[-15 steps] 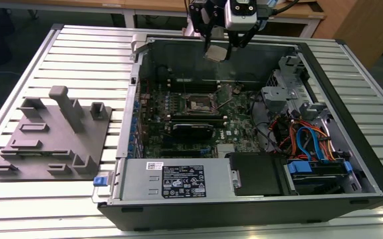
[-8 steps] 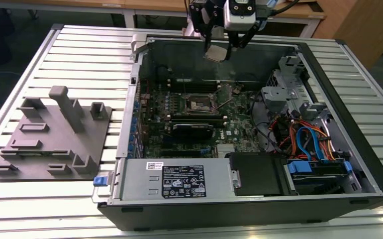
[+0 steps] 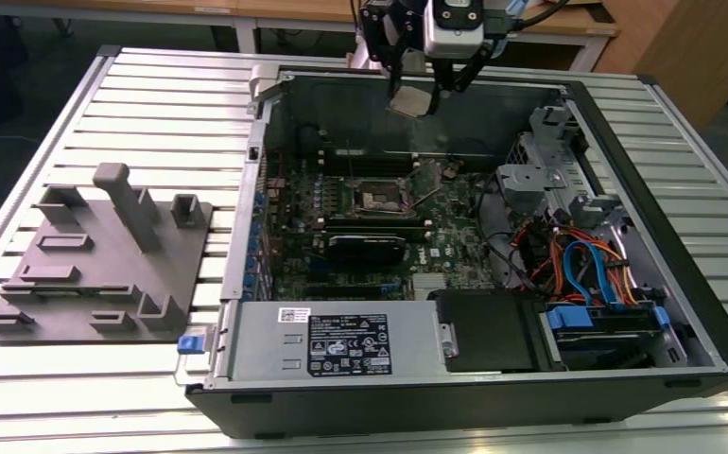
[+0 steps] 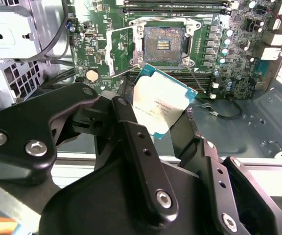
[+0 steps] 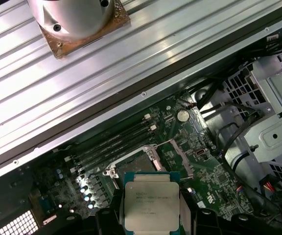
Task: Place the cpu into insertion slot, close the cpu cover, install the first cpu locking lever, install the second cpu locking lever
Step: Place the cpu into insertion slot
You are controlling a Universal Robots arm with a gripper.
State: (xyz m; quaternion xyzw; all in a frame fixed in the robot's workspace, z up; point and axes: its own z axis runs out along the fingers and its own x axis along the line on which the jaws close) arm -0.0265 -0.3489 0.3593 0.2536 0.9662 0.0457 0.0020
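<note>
Since the slot (image 4: 164,41) lies bare with its cover (image 4: 118,51) swung aside, my gripper (image 3: 420,93) clamps the cpu (image 4: 164,100) by two edges, underside free, over the case's (image 3: 491,118) inside near the far wall.

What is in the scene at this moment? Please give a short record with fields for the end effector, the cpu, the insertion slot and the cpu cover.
grasp: end effector shut on the cpu
cpu state: held in the air, metal top showing in both wrist views, not yet seated
slot state: insertion slot empty, contacts exposed
cover state: cpu cover swung open, lying beside the slot
setting: open computer case on a slatted table
nearby: grey fixture plate at the exterior view's left of the case
</note>
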